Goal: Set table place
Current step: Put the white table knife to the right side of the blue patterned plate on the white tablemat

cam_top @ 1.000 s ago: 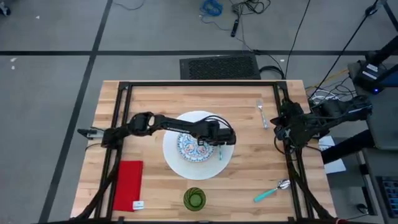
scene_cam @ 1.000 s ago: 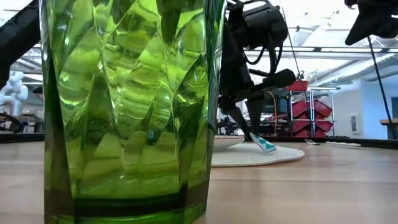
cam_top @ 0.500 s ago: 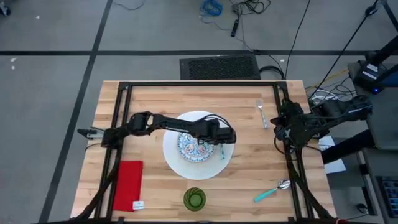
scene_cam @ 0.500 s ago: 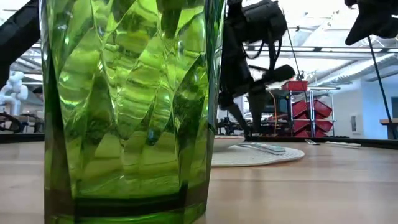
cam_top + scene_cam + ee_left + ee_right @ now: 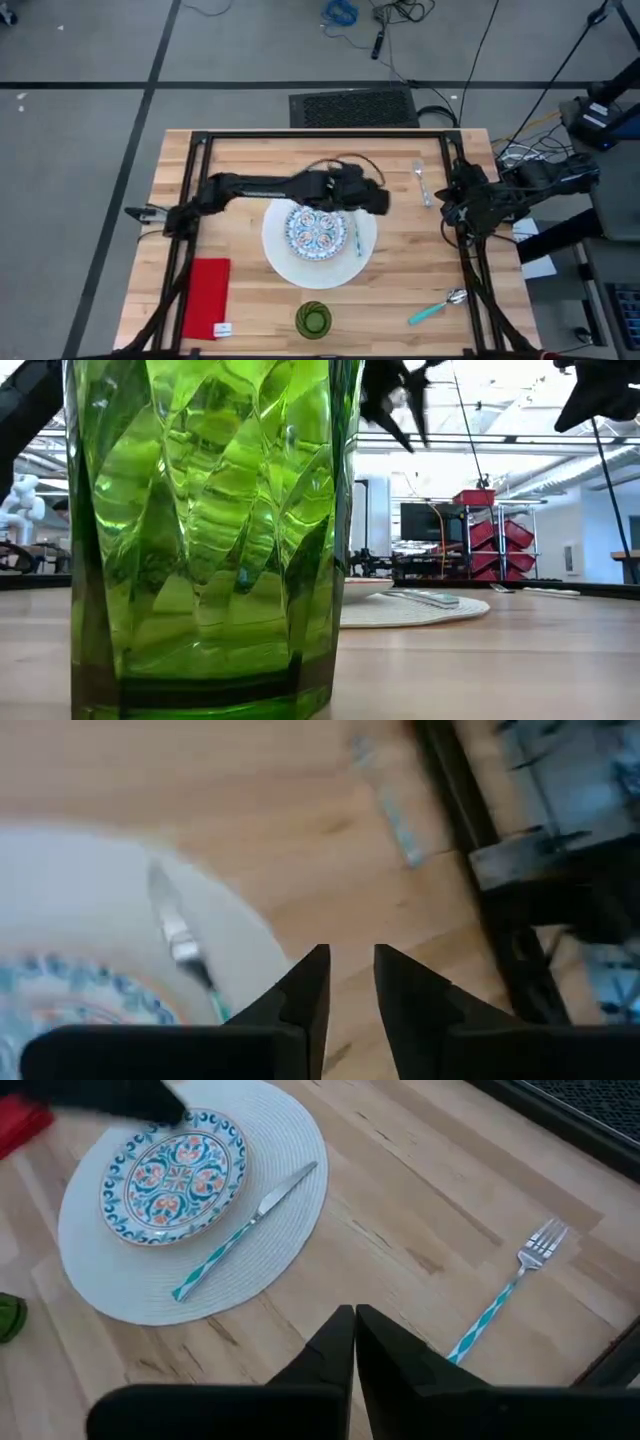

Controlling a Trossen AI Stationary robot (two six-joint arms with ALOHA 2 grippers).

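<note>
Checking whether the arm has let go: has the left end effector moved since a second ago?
Yes. In the high view the left end effector has pulled off the patterned plate toward the far edge, leaving the knife on the white placemat.

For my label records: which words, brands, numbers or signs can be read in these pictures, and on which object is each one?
No text can be read in any view.
The white tag on the red rectangular napkin: too small to read.
The small blue-red patterned plate bears only ornament, no letters.
The green glass cup, the teal-handled knife and the teal-handled fork show no marking.
</note>
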